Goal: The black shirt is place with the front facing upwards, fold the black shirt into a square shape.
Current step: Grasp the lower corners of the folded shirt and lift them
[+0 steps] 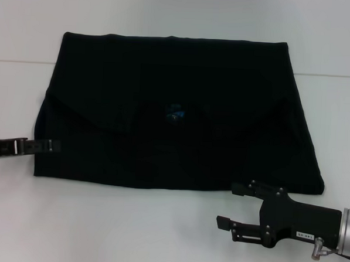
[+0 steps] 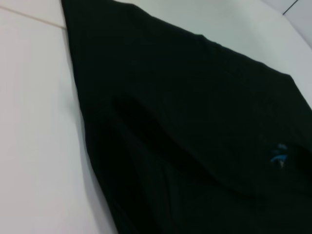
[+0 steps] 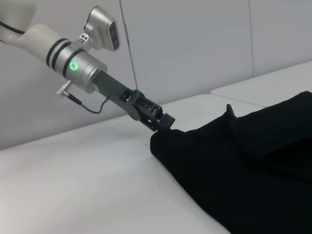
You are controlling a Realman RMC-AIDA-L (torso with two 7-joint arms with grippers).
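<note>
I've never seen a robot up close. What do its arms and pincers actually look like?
Each pincer is flat black metal with small screws: the right pincer carries a white label and joins a silver wrist. The left pincer has a silver cuff with a green light, a thin cable and a pale arm.

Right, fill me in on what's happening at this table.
A two-armed robot is folding the black shirt, which lies on the white table already folded into a wide, flat shape, with its small blue neck label showing near the middle. The left gripper is at the shirt's left edge, near the front corner. The right gripper is open, beside the shirt's front right corner, one finger at the hem. The shirt is not yet a square.
</note>
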